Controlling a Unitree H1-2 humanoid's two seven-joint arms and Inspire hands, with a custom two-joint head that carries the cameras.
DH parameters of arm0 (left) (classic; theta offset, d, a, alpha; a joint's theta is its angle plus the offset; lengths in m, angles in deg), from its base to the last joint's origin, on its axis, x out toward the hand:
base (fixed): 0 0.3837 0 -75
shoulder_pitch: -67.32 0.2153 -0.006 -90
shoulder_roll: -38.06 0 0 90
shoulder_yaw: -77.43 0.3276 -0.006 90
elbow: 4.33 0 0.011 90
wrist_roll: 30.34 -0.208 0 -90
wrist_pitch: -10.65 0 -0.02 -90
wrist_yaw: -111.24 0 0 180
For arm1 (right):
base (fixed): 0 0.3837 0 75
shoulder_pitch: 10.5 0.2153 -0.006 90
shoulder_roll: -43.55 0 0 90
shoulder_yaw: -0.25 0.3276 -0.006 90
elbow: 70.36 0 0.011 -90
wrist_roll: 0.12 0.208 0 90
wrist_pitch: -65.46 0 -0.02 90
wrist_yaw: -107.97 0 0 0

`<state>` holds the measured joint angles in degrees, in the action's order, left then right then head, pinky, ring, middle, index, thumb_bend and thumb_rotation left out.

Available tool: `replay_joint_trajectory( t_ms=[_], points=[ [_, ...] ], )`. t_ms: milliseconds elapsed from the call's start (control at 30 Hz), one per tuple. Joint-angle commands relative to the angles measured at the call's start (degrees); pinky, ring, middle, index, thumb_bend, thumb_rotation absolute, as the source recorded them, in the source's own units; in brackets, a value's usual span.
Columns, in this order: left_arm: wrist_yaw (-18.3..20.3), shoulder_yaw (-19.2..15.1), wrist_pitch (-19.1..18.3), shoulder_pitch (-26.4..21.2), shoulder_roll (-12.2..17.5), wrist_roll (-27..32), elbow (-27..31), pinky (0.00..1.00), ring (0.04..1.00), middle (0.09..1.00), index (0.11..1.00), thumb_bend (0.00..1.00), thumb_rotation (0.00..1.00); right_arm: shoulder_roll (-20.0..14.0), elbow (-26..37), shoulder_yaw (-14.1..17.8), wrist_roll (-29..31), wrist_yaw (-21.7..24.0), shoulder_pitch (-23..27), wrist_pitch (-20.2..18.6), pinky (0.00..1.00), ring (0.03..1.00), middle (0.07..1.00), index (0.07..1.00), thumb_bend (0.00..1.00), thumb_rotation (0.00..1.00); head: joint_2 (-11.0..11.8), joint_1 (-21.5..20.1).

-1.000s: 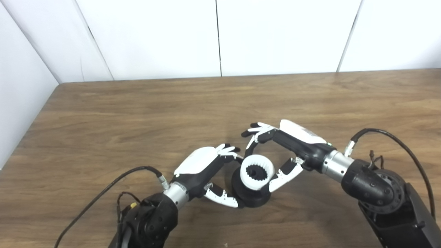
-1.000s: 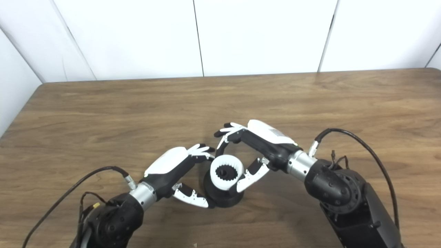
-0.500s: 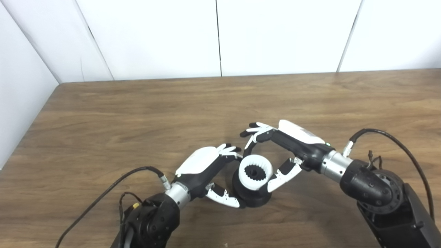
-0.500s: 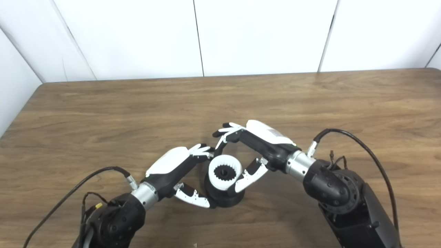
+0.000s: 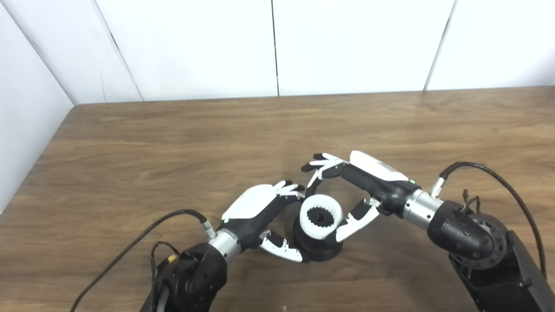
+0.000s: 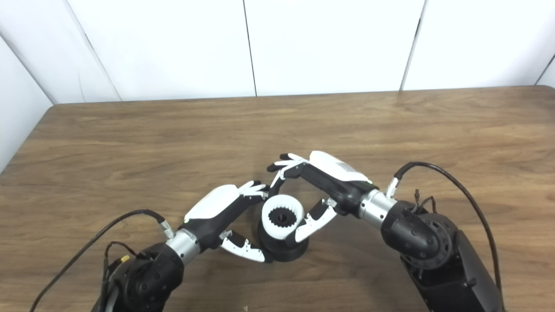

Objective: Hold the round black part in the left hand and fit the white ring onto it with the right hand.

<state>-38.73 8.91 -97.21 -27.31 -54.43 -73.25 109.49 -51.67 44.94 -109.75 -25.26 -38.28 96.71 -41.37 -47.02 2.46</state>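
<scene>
Hands meet near the middle of the brown wooden table (image 5: 173,143), low in the view. The left hand (image 5: 260,208) reaches in from the lower left, its white back facing up, with its fingers curled over the far left of the round black plastic part (image 5: 315,248) and its thumb against the part's near left edge, so it grasps the part. The right hand (image 5: 362,184) comes in from the lower right with its palm turned toward the left hand; its fingers arch over the far side of the white toothed plastic ring (image 5: 321,216) and its thumb lies along the ring's near right side, gripping it.

The black part stands on the table with its round axis roughly upright, leaning slightly toward the camera. The ring sits on top of the part, its opening facing up and toward the camera, with inner teeth showing around a dark hub. How deep it is seated cannot be told.

Compared with a second ago, both hands, the ring and the part have hardly moved, and the grips are unchanged.
</scene>
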Motion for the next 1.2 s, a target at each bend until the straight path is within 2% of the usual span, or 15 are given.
replay_joint_trajectory(
  t_ms=[0,700,933,1167],
  points=[
    [-0.77,-0.02,0.41,-1.54,-0.05,-0.48,1.50,0.90,1.000,0.944,0.750,0.92,0.24,0.29,0.49,0.26,0.56,-0.76,2.02,1.34,0.83,0.980,0.879,0.493,0.52,0.16,0.00,0.05],
    [-0.64,-0.50,0.12,-1.48,0.05,0.01,2.17,0.92,1.000,0.948,0.750,0.91,0.24,-0.59,0.15,-0.01,0.05,-0.64,1.57,1.91,0.81,0.973,0.875,0.493,0.52,0.16,-0.68,0.15],
    [-0.65,-0.63,0.26,-1.52,0.09,0.17,2.39,0.88,1.000,0.945,0.745,0.92,0.24,-0.48,-0.12,-0.14,0.05,-0.89,1.20,2.00,0.81,0.969,0.872,0.492,0.52,0.16,-0.64,0.02],
    [-0.19,-0.50,-0.09,-1.70,0.05,0.14,2.61,0.90,1.000,0.948,0.750,0.91,0.23,-0.61,-0.69,-0.21,-0.10,-1.25,1.00,2.93,0.80,0.965,0.870,0.493,0.52,0.16,-0.50,0.07]
  ],
)
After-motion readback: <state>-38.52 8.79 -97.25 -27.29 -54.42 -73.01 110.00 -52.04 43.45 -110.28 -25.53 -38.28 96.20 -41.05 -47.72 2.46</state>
